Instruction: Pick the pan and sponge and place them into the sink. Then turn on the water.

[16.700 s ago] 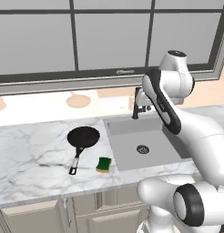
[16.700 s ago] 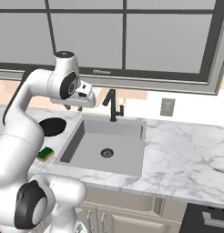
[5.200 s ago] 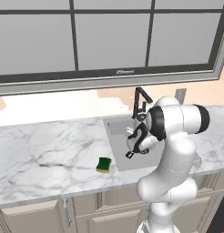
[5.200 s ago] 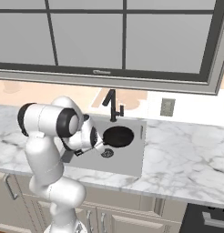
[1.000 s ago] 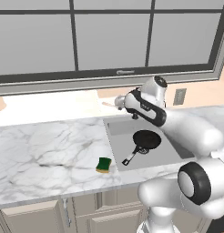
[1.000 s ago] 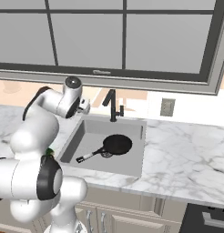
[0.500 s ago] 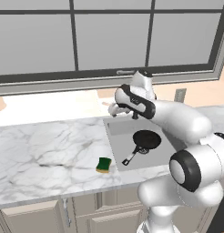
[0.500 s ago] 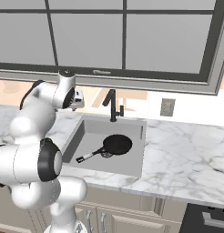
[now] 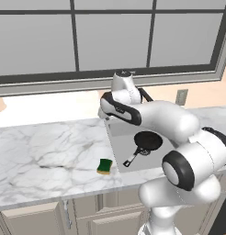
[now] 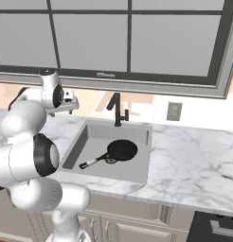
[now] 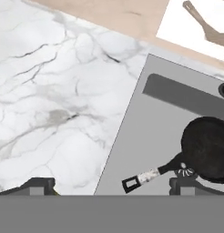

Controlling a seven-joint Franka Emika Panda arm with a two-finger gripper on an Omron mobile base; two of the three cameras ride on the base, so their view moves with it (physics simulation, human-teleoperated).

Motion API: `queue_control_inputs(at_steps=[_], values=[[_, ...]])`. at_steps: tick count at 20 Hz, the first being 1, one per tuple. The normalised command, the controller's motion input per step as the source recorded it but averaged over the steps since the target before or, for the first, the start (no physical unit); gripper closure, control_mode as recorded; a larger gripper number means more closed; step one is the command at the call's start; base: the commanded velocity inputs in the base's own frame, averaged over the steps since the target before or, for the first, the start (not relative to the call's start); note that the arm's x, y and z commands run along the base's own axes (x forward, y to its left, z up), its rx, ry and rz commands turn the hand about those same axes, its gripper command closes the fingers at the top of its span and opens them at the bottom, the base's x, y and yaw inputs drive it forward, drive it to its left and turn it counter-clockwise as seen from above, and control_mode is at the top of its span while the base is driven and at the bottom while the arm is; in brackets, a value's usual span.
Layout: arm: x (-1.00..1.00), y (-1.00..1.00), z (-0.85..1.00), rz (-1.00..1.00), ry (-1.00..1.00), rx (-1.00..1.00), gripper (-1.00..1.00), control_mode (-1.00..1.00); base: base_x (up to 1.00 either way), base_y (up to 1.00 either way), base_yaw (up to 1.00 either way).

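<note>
The black frying pan already lies in the sink, right of centre in the left base view, while the green-and-yellow sponge waits on the marble tabletop beside the sink's left rim. The gripper, jaws spread wide and empty, hovers high at the sink's far corner; a descent that misjudges so small a target may nudge it off the tabletop's front edge or pinch only a corner.

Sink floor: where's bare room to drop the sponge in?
Bare grey floor along the left wall of the recessed grey sink, left of the small black frying pan and its long handle. Crowded right of centre: the pan sits over the drain. Green-topped sponge waits on the marble counter.
</note>
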Motion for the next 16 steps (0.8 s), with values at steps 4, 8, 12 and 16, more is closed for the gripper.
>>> queue_control_inputs(at_steps=[4,8,12,16], values=[[-0.04,0.0,0.0,-0.24,-0.04,0.07,-1.0,-1.0,0.0,0.0,0.0],[-0.37,0.0,-0.02,-0.23,-0.06,0.24,-1.0,-1.0,0.0,0.0,0.0],[-0.49,0.0,-0.27,-0.19,-0.04,0.22,-1.0,-1.0,0.0,0.0,0.0],[-0.26,0.01,-0.51,-0.1,0.0,0.03,-1.0,-1.0,0.0,0.0,0.0]])
